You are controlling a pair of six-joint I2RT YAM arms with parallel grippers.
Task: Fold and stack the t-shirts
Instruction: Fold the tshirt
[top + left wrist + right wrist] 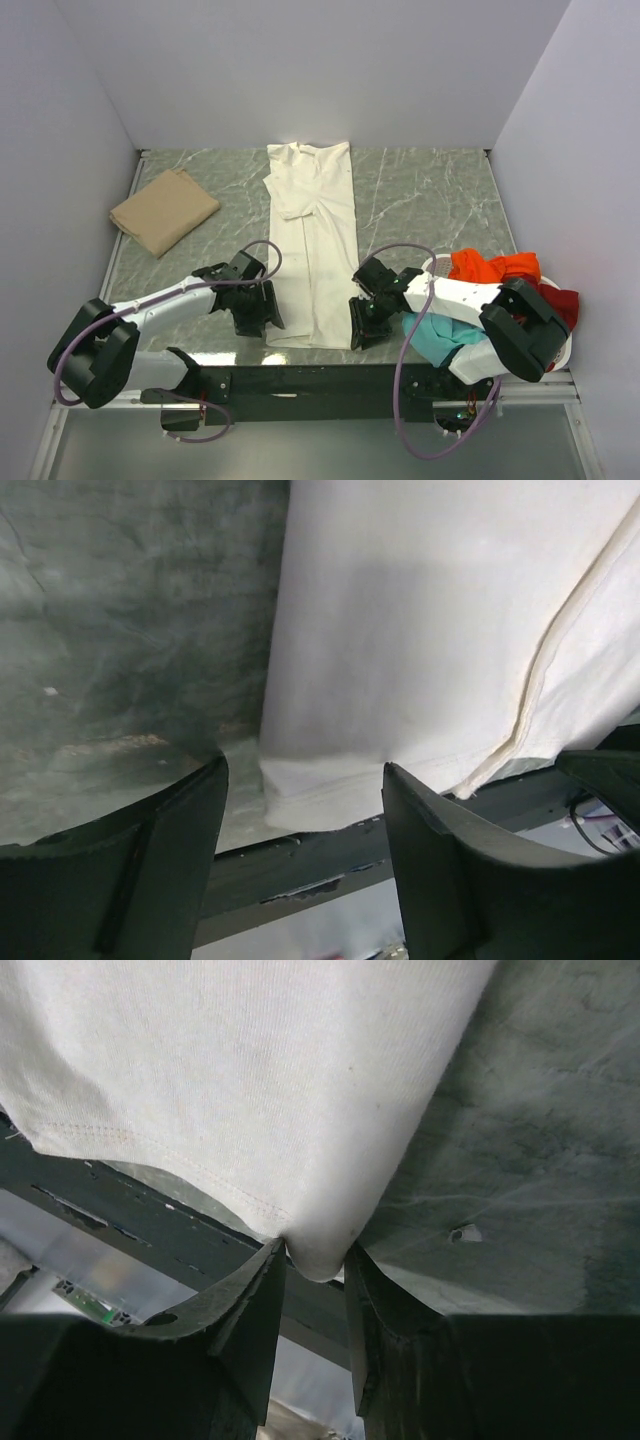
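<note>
Shirt status: the cream-white t-shirt [312, 250] is lying on the grey marbled worktop [430, 200] as a long narrow strip with its sides folded in. Its long axis is running from the near edge straight out toward the far wall, hem end closest to the arms. Right tool [315, 1255] is sitting at the near-right hem corner, fingers partly open with that corner between them, not yet pinching it. Left tool [305, 775] is sitting at the near-left hem corner with its fingers spread wide. The corner is lying between them, but nothing is being gripped on either side yet. Each arm is covering its own corner, and the rest of the strip is stretching directly away from both tools. My read is that the next move is calling for both to close, then both carrying the hem along that axis toward the far end. The tan t-shirt [164, 210] is resting folded at the far left, well apart. The orange t-shirt [495, 266], teal t-shirt [440, 335] and dark red t-shirt [565, 300] are waiting bunched in the white basket [563, 352] at right.
</note>
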